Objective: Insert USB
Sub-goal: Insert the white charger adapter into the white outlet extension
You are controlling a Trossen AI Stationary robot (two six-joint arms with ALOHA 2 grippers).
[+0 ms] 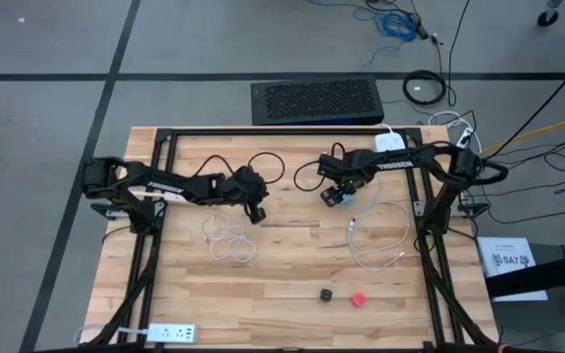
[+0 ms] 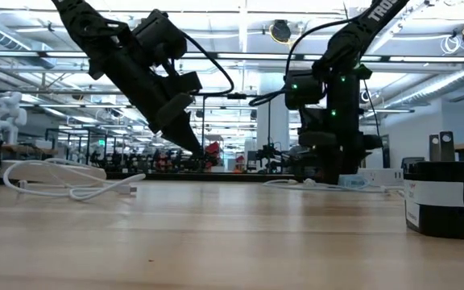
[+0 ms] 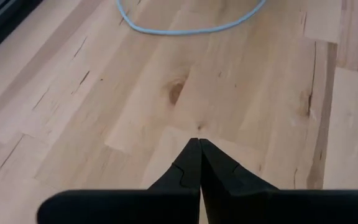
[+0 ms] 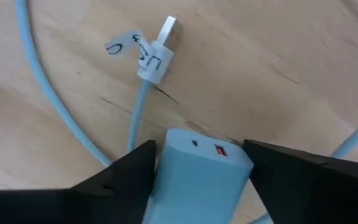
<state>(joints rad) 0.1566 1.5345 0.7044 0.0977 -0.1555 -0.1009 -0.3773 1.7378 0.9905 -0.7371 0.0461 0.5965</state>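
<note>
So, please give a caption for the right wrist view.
Right gripper fingers flank a pale blue charger near a labelled USB plug.

Two cables, one charger

Wooden table: white cables, black cube, red piece.
</note>
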